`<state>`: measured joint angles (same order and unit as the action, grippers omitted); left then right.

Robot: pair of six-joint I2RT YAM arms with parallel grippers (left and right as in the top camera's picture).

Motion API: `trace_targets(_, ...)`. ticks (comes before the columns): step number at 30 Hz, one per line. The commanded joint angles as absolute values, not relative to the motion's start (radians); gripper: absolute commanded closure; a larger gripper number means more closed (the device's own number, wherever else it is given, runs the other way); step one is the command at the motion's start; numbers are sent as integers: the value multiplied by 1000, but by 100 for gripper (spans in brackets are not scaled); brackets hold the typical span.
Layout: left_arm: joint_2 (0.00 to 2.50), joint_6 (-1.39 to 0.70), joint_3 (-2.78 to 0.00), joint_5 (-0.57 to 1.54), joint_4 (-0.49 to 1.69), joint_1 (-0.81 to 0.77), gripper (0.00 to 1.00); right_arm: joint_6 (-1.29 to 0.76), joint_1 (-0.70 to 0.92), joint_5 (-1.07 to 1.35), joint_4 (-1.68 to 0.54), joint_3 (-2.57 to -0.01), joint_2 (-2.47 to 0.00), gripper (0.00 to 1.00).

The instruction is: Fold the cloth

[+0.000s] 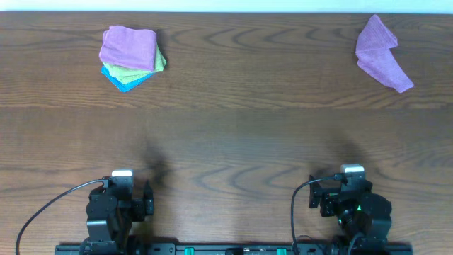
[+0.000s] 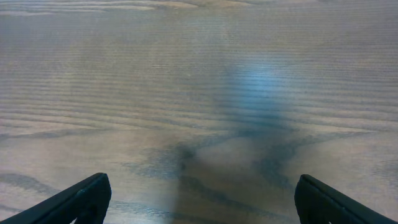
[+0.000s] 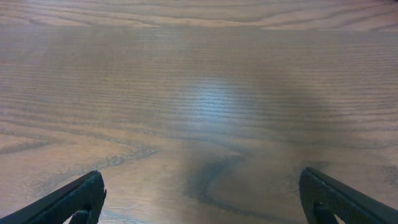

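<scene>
The pinkish-purple cloth (image 1: 129, 47) lies folded on top of a small stack at the far left of the table, over a lime-green cloth (image 1: 157, 65) and a blue one (image 1: 124, 80). My left gripper (image 1: 132, 195) rests at the near left edge, open and empty, its fingers wide apart over bare wood in the left wrist view (image 2: 199, 190). My right gripper (image 1: 347, 194) rests at the near right edge, also open and empty over bare wood in the right wrist view (image 3: 199, 186). Both are far from the cloth.
A bluer lavender-purple cloth (image 1: 381, 52) lies crumpled at the far right of the wooden table (image 1: 226, 142). Black cables run from both wrists to the near edge.
</scene>
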<state>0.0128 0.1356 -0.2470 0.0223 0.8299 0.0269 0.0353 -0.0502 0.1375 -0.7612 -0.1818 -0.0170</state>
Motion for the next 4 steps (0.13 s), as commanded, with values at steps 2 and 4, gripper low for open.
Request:
trace_targets(2,4,160,-242,19,891,25,5,50,-50,142,-759,-167,-6,1)
trace_targets(4,4,160,-242,19,891,25,5,50,-50,142,-759,-167,-6,1)
